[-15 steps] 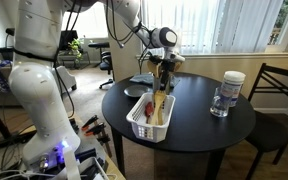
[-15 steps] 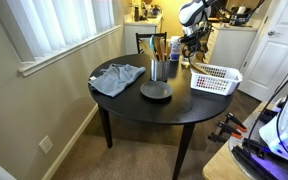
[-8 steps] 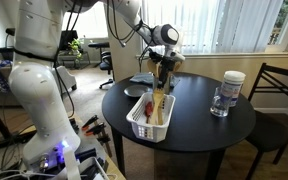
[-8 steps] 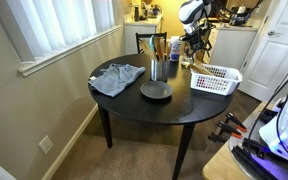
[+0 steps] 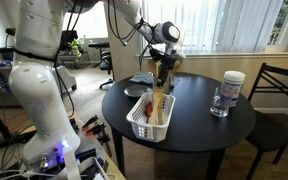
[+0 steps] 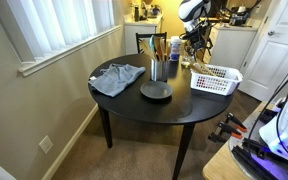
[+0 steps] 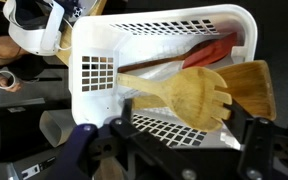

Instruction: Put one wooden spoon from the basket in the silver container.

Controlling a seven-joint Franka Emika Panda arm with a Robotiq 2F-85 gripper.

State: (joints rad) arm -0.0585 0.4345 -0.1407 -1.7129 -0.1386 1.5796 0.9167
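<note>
The white slotted basket [image 5: 144, 126] stands on the near side of the round black table and also shows in an exterior view [image 6: 220, 80]. In the wrist view it takes up the middle of the frame. A pale wooden spoon with a slotted head [image 7: 189, 95] leans up out of it, beside a flat wooden spatula [image 7: 250, 86] and a red utensil [image 7: 220, 48]. My gripper [image 7: 172, 140] is open, jaws wide on either side of the spoon head, not touching it. It hangs just above the basket [image 5: 164, 68]. The silver container [image 6: 158, 71] holds wooden utensils.
A white tub with a white lid [image 5: 224, 92] stands on the table [image 5: 209, 128]. A dark round plate [image 6: 155, 92] and a grey cloth [image 6: 117, 77] lie near the silver container. A chair [image 5: 280, 96] stands beside the table.
The wrist has shifted slightly upward and sideways over the basket. Nothing else has moved.
</note>
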